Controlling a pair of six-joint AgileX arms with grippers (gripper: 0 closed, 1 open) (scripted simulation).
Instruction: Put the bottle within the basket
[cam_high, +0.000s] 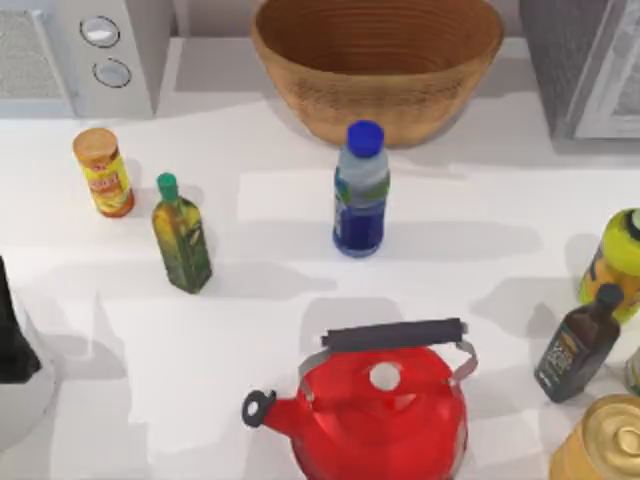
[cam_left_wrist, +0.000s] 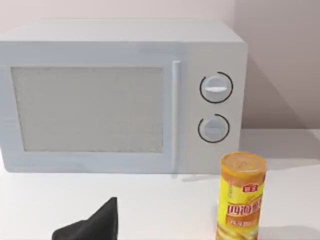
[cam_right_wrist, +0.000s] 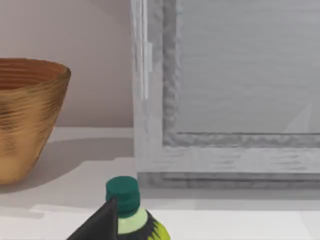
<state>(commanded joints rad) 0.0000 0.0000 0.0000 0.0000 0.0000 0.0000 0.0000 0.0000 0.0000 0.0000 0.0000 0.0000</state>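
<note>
1. Left gripper (cam_left_wrist: 92, 226): dark tip at near edge of left wrist view, low over the table (cam_high: 270, 330). Spread or pressed together: cannot tell. Holds nothing visible.
2. Right gripper (cam_right_wrist: 97, 225): dark tip just beside a green-capped yellow-green bottle (cam_right_wrist: 131, 212). State: cannot tell.
3. Red kettle (cam_high: 385, 405): near edge, centre, black handle across top, spout to the left.
4. Gold can (cam_high: 605, 445): near right corner.
5. Dark brown bottle (cam_high: 578, 345): black cap, right side, just in front of the yellow-green bottle.
6. Olive oil bottle (cam_high: 181, 235): green cap, left of centre, upright.
7. The bottle (cam_high: 361, 190): blue cap, blue label, upright on table mid-depth, centre. Stands in front of the basket, not inside it. No gripper near.
8. Yellow canister (cam_high: 103, 172): left side, upright, in front of microwave (cam_high: 90, 50).
9. The basket (cam_high: 380, 100): far centre, wicker, upright, nothing seen inside.
10. Grey appliance (cam_high: 590, 60): far right corner.
</note>
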